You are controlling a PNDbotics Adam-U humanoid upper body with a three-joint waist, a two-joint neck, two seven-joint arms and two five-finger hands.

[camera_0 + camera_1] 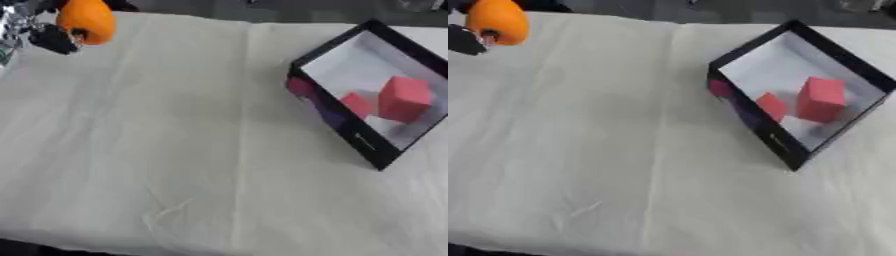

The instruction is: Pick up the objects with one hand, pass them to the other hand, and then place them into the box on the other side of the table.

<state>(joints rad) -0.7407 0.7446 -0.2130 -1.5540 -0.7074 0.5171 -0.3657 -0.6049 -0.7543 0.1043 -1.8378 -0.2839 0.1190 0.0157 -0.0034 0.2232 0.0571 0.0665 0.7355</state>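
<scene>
Left hand [48,35] grips upright orange object [86,20]

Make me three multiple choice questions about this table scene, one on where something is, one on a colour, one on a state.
1. Where is the black box?
A. right side of the table
B. left front corner
C. centre

2. What colour is the object in the left hand?
A. green
B. orange
C. blue

3. The box is:
A. lidded
B. open, holding a red block
C. upside down

Answers: 1 A, it sits at the right edge. 2 B, an orange rounded shape at top left. 3 B, its white inside shows.
</scene>
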